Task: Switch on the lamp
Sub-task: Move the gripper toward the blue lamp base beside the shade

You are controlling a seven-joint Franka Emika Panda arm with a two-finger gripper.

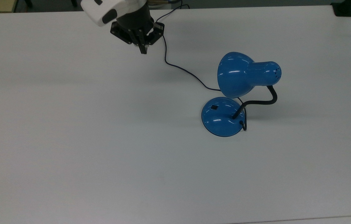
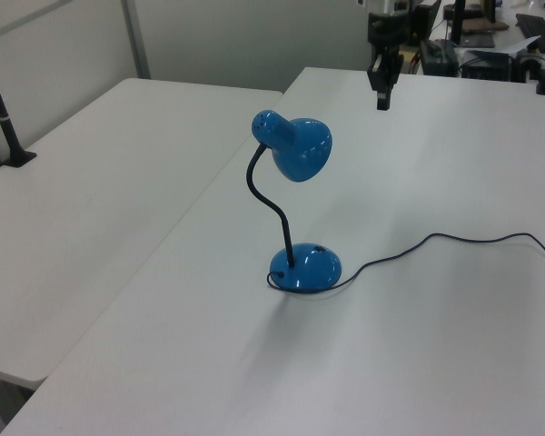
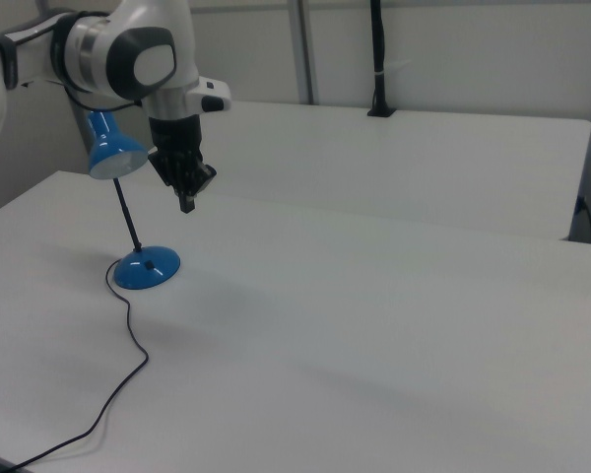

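The top view shows the lamp's [image 1: 222, 116] switch [image 1: 214, 107]; my gripper [image 1: 143, 51] hangs pinched together, well apart.

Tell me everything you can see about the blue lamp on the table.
The lamp is glossy blue, apparently painted metal. Its bell-shaped shade hangs tilted over a round domed base that carries a small black switch. A black bendy neck joins them. It stands upright on the white table, unlit; a thin dark cord trails from the base. Nothing else touches it.

One lamp [image 1: 239, 93], one cord [image 1: 181, 67], one arm's tool [image 1: 143, 49], two white tables [image 2: 100, 182].
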